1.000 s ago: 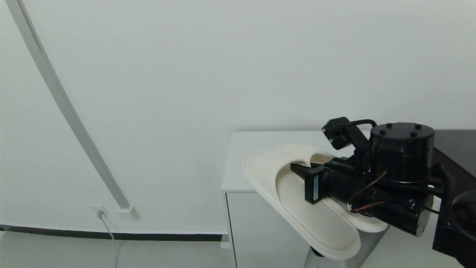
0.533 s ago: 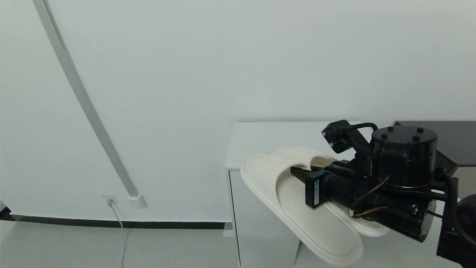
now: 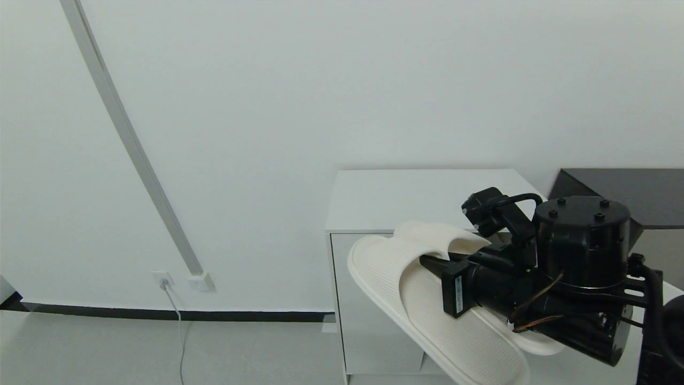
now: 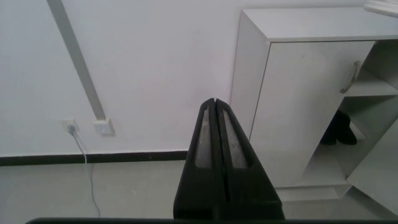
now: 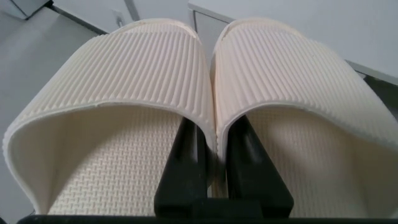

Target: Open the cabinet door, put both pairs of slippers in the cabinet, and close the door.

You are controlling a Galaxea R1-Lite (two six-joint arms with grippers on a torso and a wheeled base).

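Item one, pair of cream slippers (image 3: 390, 267), lower right of the head view: my right claw (image 5: 212, 127) is clamped on their two touching inner walls so both travel as one, tilted, in front of the white cabinet (image 3: 422, 198). Item two, my left claw (image 4: 215, 112), centre of its frame: pressed together, empty, facing the cabinet, whose open shelves (image 4: 373, 87) at right already hold something dark.

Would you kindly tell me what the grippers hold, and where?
Right gripper pinches the slipper pair by their touching inner strap edges; left gripper is shut, empty.
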